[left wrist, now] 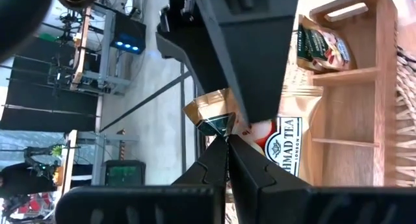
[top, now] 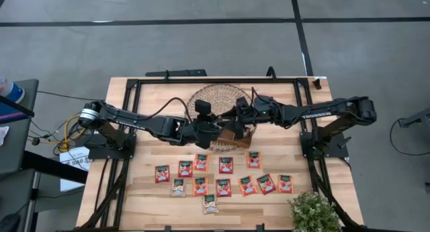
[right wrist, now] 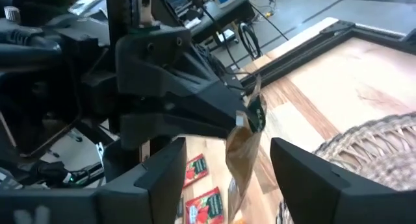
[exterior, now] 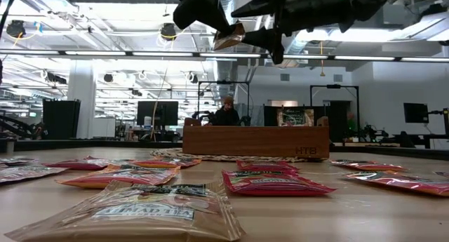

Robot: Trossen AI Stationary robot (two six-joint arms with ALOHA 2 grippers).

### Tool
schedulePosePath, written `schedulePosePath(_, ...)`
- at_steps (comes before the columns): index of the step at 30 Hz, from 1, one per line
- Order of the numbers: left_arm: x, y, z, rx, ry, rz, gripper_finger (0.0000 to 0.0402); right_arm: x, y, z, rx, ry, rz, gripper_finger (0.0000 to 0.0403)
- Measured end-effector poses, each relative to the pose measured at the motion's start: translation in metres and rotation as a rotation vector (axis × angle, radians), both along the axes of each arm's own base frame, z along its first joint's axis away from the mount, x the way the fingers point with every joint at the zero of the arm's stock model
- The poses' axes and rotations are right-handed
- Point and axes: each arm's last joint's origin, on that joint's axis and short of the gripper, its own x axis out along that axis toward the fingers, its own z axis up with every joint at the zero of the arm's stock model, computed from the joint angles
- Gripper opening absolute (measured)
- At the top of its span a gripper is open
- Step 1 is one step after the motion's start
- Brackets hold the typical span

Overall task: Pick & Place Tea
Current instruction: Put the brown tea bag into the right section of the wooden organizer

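Your left gripper (left wrist: 227, 136) was closed on the corner of a beige tea sachet (left wrist: 286, 143) printed "AHMAD TEA LONDON", holding it in the air over the wooden tray (top: 236, 134). Your right gripper (right wrist: 227, 162) stood open around the same sachet, not yet pinching it. Other sachets (top: 226, 165) lay flat on the table (top: 151, 104) or stood in the tray, and the tray front carried the letters "HTB".

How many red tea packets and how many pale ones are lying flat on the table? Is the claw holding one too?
Red-orange tea packets lying flat: 10
Pale tea packets lying flat: 2
Pale packet pinched in the left claw: 1
Total: 13
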Motion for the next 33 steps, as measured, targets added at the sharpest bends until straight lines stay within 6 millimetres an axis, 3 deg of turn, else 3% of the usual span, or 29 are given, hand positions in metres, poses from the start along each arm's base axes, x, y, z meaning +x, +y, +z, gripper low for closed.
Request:
schedulePosePath(18, -0.0011, -0.0005, -0.0015, -0.022, 0.020, -0.021, 0.0000, -0.0006, 0.0001, -0.0013, -0.025, 0.015, 0.006, 0.0009)
schedulePosePath(33, -0.0004, -0.0004, 0.0000, -0.032, -0.023, 0.014, 0.0007, -0.0085, -0.0021, 0.0017, -0.026, 0.064, -0.036, 0.0000)
